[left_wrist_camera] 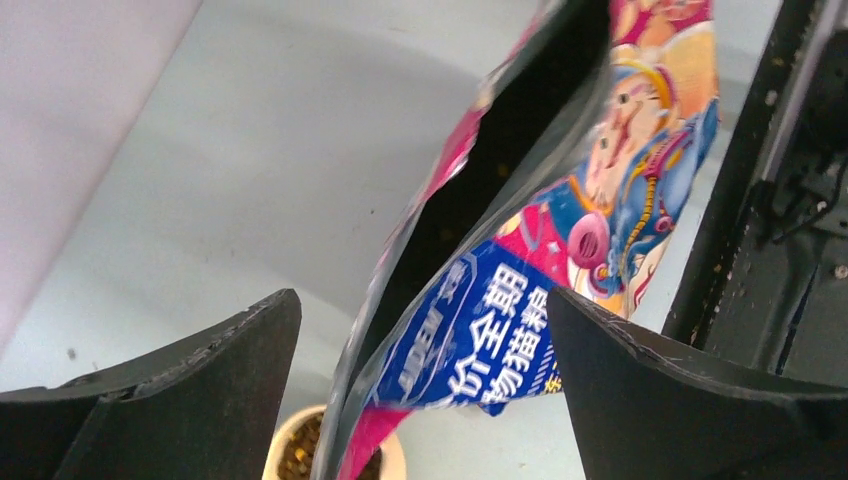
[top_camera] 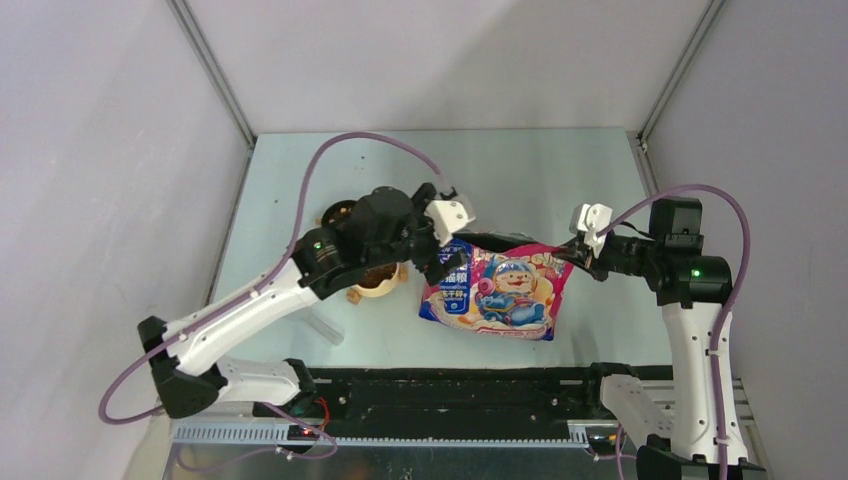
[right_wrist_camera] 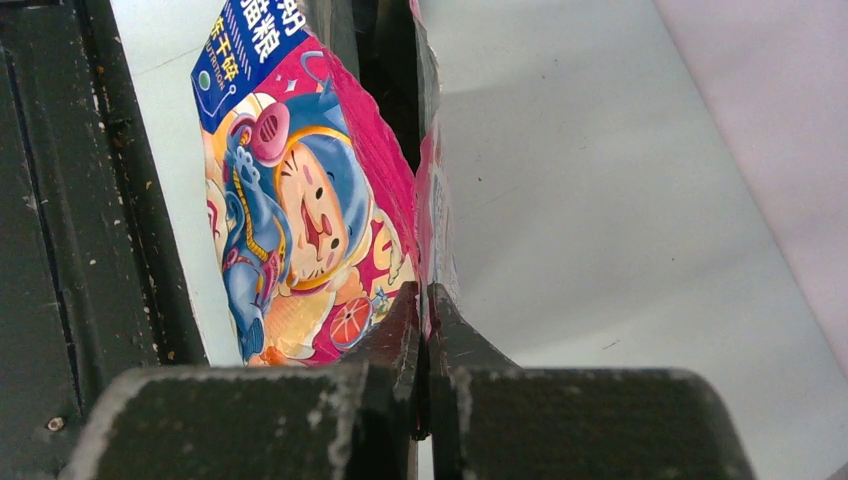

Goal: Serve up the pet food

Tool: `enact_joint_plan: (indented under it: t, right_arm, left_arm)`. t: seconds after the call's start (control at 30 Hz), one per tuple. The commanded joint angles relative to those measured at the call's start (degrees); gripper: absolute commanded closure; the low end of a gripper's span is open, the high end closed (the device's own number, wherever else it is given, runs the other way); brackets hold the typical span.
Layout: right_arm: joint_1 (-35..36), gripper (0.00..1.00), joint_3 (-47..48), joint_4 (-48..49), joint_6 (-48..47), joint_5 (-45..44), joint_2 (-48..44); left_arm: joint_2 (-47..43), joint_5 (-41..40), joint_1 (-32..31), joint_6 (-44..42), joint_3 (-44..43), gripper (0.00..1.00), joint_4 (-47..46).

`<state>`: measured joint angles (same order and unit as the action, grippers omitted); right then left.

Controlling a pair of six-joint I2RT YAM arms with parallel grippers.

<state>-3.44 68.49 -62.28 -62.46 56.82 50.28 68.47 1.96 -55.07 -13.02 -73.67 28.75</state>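
Note:
The pet food (left_wrist_camera: 298,458) is brown kibble in a small cream bowl (top_camera: 380,286) that lies under my left arm, left of the bag. The glossy blue-and-pink cat bag (top_camera: 500,290) hangs tilted with its mouth gaping. My left gripper (left_wrist_camera: 422,300) stands open, its fingers well apart on either side of the bag's upper left corner and not touching it. My right gripper (right_wrist_camera: 422,300) is shut on the bag's (right_wrist_camera: 300,200) pink top edge at its right corner (top_camera: 578,255). The bag's inside looks dark, and I cannot make out its contents.
A second small tan dish (top_camera: 337,212) with dark contents sits behind the left arm. A clear plastic scoop (top_camera: 325,328) lies near the table's front left. The black rail (top_camera: 450,385) runs along the near edge, and grey walls close in both sides.

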Motion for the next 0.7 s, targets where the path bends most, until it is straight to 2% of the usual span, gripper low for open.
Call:
enact_joint_plan:
  t: [0.0, 0.23, 0.3, 0.37, 0.4, 0.43, 0.47, 0.53, 0.67]
  right_arm:
    - [-0.07, 1.00, 3.41, 14.32, 2.13, 5.07, -2.21]
    - [-0.16, 1.00, 3.41, 15.13, 2.56, 4.69, -2.25]
    - [-0.28, 1.00, 3.43, 15.90, 3.21, 4.89, -2.21]
    - [-0.56, 1.00, 3.39, 15.78, 3.12, 5.27, -2.21]
    - [-0.88, 1.00, 3.40, 15.59, 2.89, 5.37, -2.14]
    - [-1.05, 1.00, 3.40, 15.56, 2.83, 5.35, -2.13]
    - [-1.55, 1.00, 3.40, 15.88, 3.17, 5.17, -2.12]
    - [-2.67, 1.00, 3.41, 17.59, 4.98, 4.47, -2.07]
    - [-7.40, 1.00, 3.41, 23.28, 10.91, 3.69, -1.15]
  left_arm:
    - [5.72, 3.68, -3.01, -12.42, -8.79, 0.01, 7.14]
    - [11.17, -3.13, -3.74, -15.89, -10.63, 0.02, 8.15]
    - [11.65, -4.21, -3.73, -16.21, -10.25, 0.09, 7.76]
    - [11.68, -6.30, -3.73, -16.09, -9.60, 0.28, 6.95]
    - [11.60, -7.59, -3.73, -15.88, -9.57, 0.44, 6.85]
    - [11.38, -9.06, -3.77, -15.72, -9.48, 0.55, 6.58]
    - [11.10, -9.90, -3.74, -15.22, -9.30, 0.78, 6.40]
    - [9.80, -12.94, -3.72, -13.91, -8.07, 0.97, 5.44]
    - [4.12, -16.85, -3.75, -10.52, -2.49, 1.00, 1.27]
